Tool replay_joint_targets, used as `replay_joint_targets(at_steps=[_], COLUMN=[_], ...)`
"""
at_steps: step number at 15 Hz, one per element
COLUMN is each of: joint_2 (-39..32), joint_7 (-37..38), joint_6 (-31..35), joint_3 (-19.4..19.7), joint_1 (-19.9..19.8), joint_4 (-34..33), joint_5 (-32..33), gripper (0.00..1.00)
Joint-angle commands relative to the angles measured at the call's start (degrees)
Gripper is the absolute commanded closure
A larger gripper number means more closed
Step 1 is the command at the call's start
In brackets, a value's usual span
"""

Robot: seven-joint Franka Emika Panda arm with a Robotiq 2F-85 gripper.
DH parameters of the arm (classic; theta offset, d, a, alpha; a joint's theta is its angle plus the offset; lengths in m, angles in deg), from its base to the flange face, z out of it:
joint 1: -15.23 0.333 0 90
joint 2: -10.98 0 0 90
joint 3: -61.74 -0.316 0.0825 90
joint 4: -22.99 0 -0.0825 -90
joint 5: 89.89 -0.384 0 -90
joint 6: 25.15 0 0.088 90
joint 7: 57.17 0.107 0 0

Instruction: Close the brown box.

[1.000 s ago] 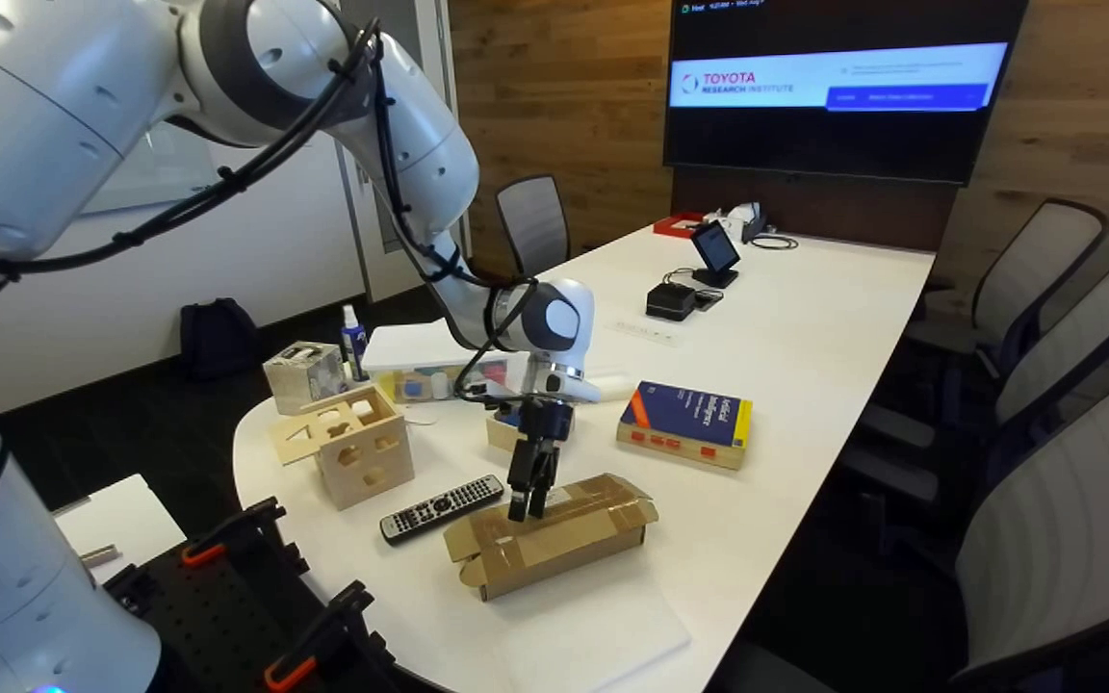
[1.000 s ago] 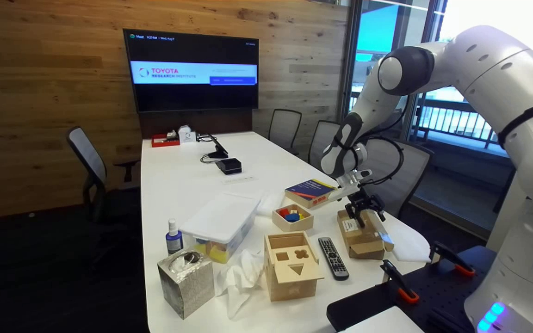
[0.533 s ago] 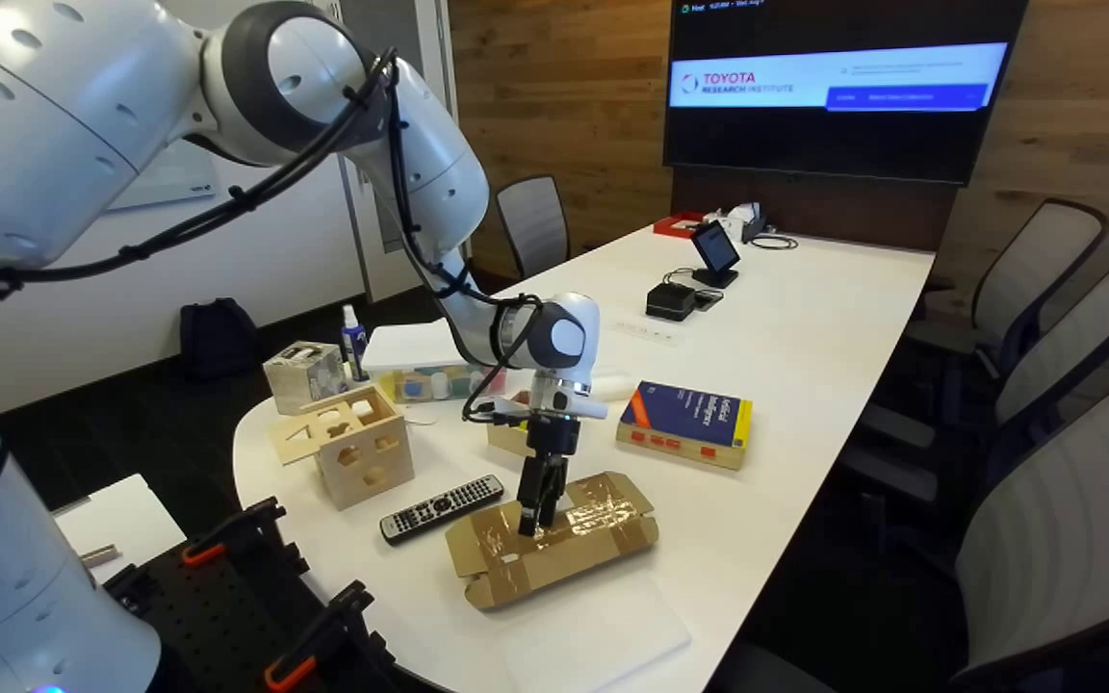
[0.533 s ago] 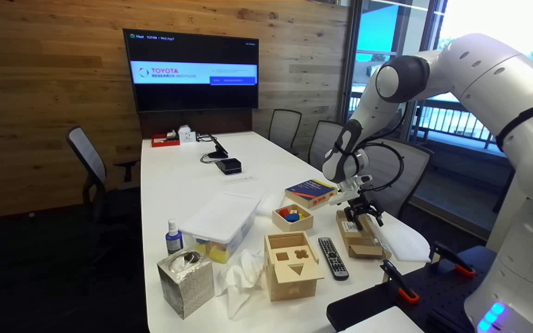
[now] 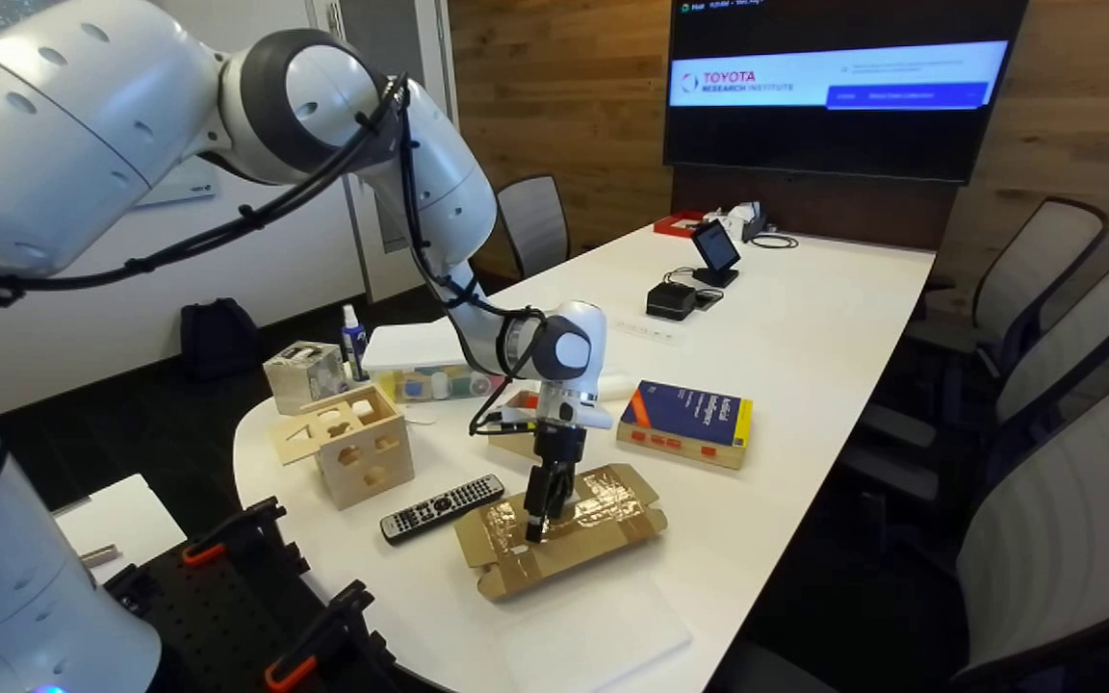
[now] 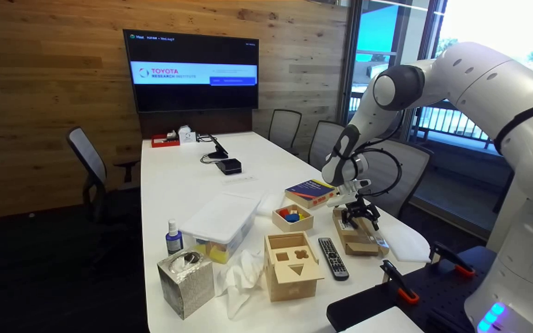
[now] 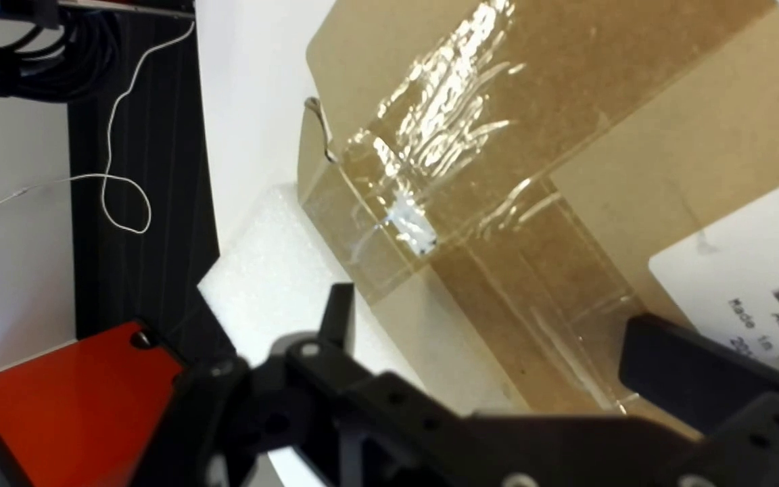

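Gripper (image 7: 484, 321): jaws wide, nothing between. 1 finger (image 7: 687, 372) over top of brown box (image 5: 581, 531) beside white label (image 7: 741, 270), other just outside long edge, against white sheet (image 7: 271, 277). Box lay right below jaws, long axis slantwise across jaw spread in wrist view. Contact: couldn't tell. End tab (image 5: 492, 583) stuck out. Next likely called for downward push, not pinch.

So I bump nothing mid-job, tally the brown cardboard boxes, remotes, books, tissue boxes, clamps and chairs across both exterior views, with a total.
Brown cardboard box: 1
Remote: 1
Book: 1
Tissue box: 1
Clamps: 2
Chairs: 4
Total: 10
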Motion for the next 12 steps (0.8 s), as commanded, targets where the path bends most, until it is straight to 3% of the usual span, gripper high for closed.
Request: replay_joint_targets(at_steps=[1,12], joint_2=[-4.16,-7.08], joint_7=[-1.64,-2.98], joint_6=[2.09,4.05], joint_3=[-0.95,-2.44], joint_1=[-1.16,-2.87], joint_4=[-2.87,-5.3], joint_5=[-3.06,-9.65], gripper=[0.0,0.0])
